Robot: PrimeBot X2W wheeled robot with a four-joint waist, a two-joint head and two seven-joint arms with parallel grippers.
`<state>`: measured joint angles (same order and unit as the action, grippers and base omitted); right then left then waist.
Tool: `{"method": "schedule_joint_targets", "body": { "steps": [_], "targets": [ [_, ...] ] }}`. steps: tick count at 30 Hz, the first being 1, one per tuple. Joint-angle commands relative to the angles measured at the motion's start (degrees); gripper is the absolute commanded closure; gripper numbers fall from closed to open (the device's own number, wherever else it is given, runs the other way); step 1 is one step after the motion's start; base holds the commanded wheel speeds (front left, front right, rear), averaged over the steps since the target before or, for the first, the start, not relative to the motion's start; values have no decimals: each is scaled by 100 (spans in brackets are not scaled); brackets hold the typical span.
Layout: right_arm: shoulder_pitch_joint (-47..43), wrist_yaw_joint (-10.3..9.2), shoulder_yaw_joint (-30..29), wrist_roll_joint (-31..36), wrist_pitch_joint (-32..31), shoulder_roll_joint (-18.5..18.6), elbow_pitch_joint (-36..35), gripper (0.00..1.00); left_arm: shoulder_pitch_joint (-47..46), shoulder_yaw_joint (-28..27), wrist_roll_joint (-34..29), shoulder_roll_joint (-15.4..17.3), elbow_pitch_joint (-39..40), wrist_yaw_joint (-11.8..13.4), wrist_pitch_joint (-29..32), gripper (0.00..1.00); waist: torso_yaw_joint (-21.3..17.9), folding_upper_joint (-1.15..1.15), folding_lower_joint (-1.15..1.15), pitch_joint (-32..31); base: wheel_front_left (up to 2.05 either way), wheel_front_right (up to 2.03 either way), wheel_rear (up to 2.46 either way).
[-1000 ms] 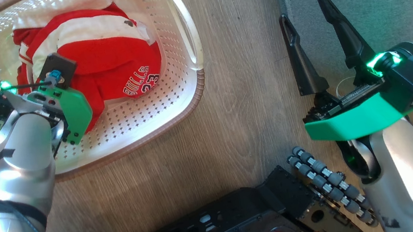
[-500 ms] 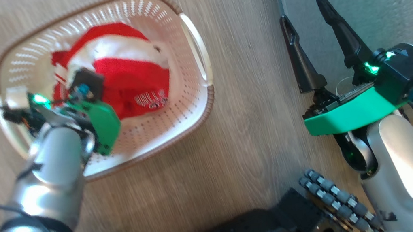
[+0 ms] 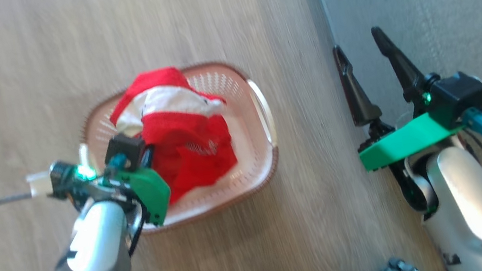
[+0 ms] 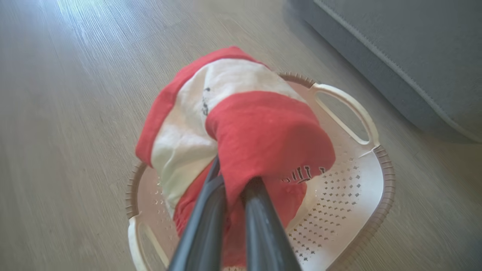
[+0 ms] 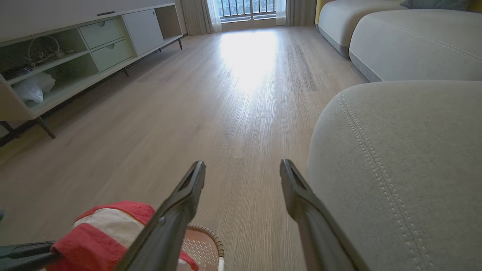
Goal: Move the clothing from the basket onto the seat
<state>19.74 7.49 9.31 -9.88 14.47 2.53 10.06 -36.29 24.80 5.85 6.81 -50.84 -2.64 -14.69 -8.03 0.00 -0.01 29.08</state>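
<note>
In the left wrist view, the left pincer (image 4: 230, 184) is clenched on a fold of the red and white clothing (image 4: 263, 128). The bundle hangs bunched above the basket (image 4: 376, 180), with its lower folds trailing toward the basket's floor. The grey seat (image 4: 414, 56) lies beyond the basket's handle side, apart from it across a strip of wooden floor (image 4: 75, 113).

In the head view, the right pincer (image 3: 357, 40) is spread wide and holds nothing. It sits well to the seat side of the basket, over the seat's edge. The picture is blurred, so whether a second garment lies under the bundle in the basket is hard to say.

In the right wrist view, the same spread fingers frame bare floor beyond the basket, and the stretch of seat cushion in view carries no clothing.

The task looks barely under way: the clothing is gripped above the basket, but carrying it across to the seat and letting go there remain.
</note>
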Motion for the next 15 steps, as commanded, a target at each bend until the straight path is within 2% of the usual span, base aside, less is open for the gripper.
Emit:
{"method": "schedule_joint_targets", "body": {
  "steps": [1,15],
  "targets": [
    [-218,0,63,50,52,34,-82,0,189,-250,53,99,318,97,-30,100,339,0,1,-687,0,0,0],
    [-845,0,-88,153,52,34,192,0,1414,-1005,242,-24,1784,247,-30,100,709,0,1,-2065,0,0,0]
  ]
}}
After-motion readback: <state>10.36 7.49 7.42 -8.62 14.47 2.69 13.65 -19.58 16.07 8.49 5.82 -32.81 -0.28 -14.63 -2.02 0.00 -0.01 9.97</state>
